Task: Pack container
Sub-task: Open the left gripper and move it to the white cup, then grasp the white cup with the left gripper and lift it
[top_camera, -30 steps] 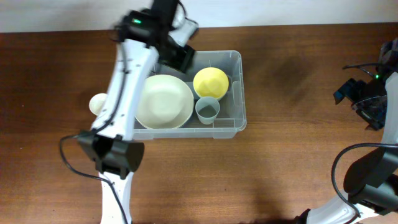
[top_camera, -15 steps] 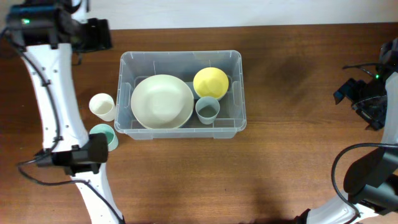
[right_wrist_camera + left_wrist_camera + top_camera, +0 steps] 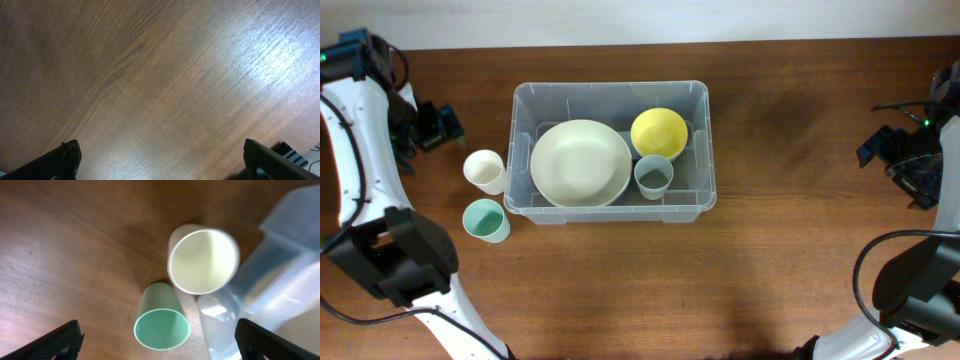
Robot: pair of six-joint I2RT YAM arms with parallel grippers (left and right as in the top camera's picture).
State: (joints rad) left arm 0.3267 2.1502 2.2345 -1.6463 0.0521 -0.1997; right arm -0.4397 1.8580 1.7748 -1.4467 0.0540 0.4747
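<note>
A brown wooden table fills the overhead view, with a strip of pale wall along its far edge. The container sits on it a little left of centre, its long side running across. Inside it, a large cream bowl takes up the left half, a yellow bowl lies in the far right part, and a grey-blue cup stands just in front of the yellow bowl. None of these has shifted over the last second.

The left arm is what has changed. A second ago it reached across the container, with its gripper over the far rim and the arm covering part of the cream bowl. Now it has pulled back to the table's left edge. The left gripper hangs near a cream cup that stands just outside the container's left wall. A mint cup, earlier hidden under the arm, shows in front of the cream cup. In the left wrist view the fingers stand far apart at the lower corners and hold nothing.

The right gripper has not moved from the far right edge. It is spread wide and empty above bare wood.
</note>
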